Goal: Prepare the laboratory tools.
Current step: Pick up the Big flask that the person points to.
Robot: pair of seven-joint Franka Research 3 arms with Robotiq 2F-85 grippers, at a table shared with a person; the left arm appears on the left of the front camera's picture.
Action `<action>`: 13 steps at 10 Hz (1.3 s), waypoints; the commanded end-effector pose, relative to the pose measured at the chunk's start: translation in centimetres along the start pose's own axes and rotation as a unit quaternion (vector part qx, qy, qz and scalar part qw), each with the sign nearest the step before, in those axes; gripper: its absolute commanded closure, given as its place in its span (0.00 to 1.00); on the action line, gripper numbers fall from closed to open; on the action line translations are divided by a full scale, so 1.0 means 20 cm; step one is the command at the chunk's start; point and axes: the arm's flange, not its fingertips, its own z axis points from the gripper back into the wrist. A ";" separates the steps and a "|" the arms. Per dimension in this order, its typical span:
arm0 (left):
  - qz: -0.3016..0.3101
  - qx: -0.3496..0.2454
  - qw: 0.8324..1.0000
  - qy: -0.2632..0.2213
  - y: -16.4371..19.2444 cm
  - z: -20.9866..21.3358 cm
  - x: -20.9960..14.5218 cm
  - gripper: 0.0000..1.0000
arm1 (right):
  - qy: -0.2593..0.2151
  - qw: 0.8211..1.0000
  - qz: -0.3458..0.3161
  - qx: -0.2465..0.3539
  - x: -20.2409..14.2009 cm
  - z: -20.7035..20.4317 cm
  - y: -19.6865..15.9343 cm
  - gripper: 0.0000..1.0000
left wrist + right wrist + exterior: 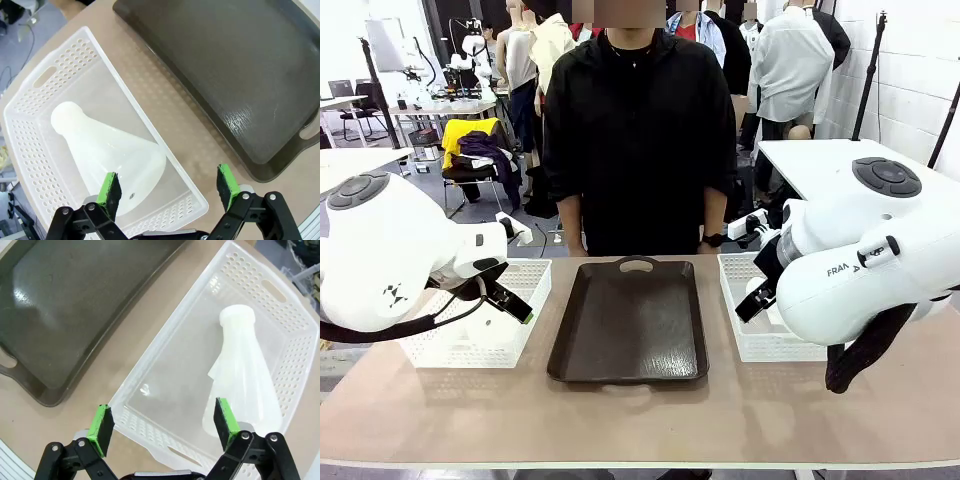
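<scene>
Glossy white along left arm point(380, 250) and right arm point(865, 270), capped with dark grey discs point(887, 176), lettered "FRA" at right. Black on left end effector point(169, 189) and right end effector point(162, 426), tipped with green pads point(110, 192).

front view: the left arm point(380, 250) covers the left side of the left mesh basket point(525, 275), and the right arm point(860, 270) hides most of the right mesh basket point(732, 285); contents unreadable there. left wrist view: the left conical flask point(110, 145)'s base runs behind a finger point(111, 192) of the left gripper point(169, 187); the dark tray point(225, 75) is cut by the top and right edges. right wrist view: the right conical flask point(245, 365)'s base passes behind a finger point(226, 422) of the right gripper point(162, 425); the tray is cut at top and left.
</scene>
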 end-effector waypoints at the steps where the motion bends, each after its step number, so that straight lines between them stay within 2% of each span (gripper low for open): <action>1: 0.000 0.000 1.000 0.000 0.00 0.00 0.00 0.00 | 0.000 1.000 0.000 0.000 0.00 0.00 0.00 0.00; 13: 0.000 0.000 1.000 0.000 0.00 0.00 0.00 0.00 | 0.000 1.000 0.000 0.000 0.00 0.00 0.00 0.00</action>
